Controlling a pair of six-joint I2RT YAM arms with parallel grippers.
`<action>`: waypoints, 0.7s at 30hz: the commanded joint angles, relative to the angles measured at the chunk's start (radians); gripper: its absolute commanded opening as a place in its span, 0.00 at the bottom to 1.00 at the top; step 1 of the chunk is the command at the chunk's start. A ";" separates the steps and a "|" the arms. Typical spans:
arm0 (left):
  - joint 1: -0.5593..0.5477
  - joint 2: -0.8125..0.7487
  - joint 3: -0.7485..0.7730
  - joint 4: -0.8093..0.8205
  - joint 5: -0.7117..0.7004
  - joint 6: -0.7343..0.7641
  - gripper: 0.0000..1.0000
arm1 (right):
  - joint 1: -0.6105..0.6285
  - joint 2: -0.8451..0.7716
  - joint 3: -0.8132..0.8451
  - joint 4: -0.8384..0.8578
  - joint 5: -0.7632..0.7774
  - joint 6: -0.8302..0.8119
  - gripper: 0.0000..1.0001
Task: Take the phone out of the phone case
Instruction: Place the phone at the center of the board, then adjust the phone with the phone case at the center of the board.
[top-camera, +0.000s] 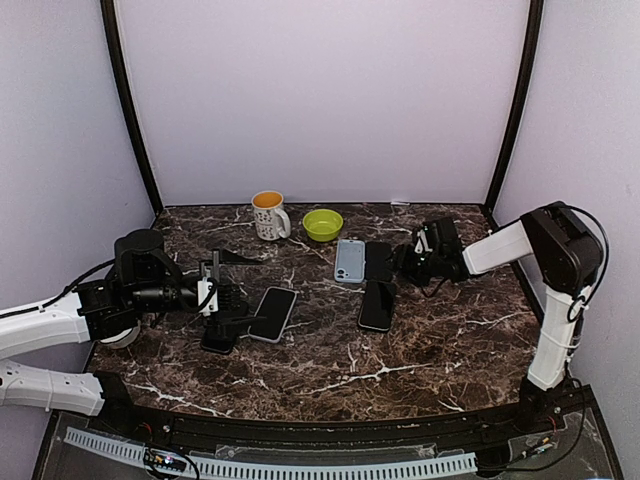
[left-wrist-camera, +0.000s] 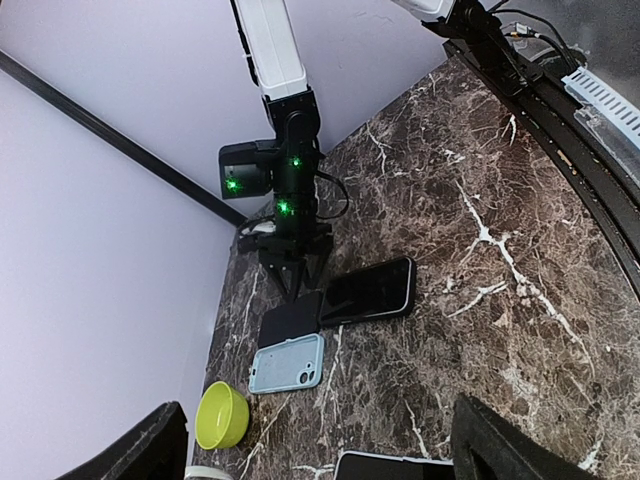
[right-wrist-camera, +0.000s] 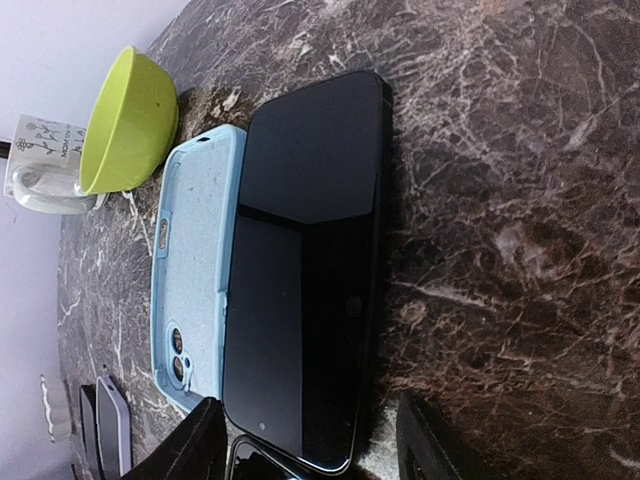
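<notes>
A bare black phone (right-wrist-camera: 300, 260) lies screen up, its long edge resting on a light blue phone case (right-wrist-camera: 195, 250) that lies open side up with its camera holes showing. The phone (top-camera: 378, 262) and the blue case (top-camera: 349, 260) sit mid-table. My right gripper (right-wrist-camera: 310, 450) is open, its fingers either side of the phone's near end without touching it. Another black phone (top-camera: 376, 305) lies just in front. A phone in a white-rimmed case (top-camera: 273, 313) lies at the left. My left gripper (top-camera: 228, 300) stands wide open beside it, holding nothing.
A lime green bowl (top-camera: 322, 224) and a white mug (top-camera: 268, 214) stand at the back of the marble table (top-camera: 450, 350). Purple walls close in three sides. In the left wrist view the right arm (left-wrist-camera: 285, 180) reaches over the phones.
</notes>
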 joint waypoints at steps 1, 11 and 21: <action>0.002 0.001 -0.010 0.011 0.008 -0.001 0.94 | 0.004 -0.050 0.051 -0.127 0.101 -0.095 0.66; 0.002 -0.004 0.001 -0.002 -0.013 0.002 0.93 | 0.154 -0.055 0.263 -0.639 0.436 -0.135 0.95; 0.002 -0.026 0.010 -0.013 0.001 0.000 0.91 | 0.320 -0.049 0.351 -0.882 0.516 0.086 0.98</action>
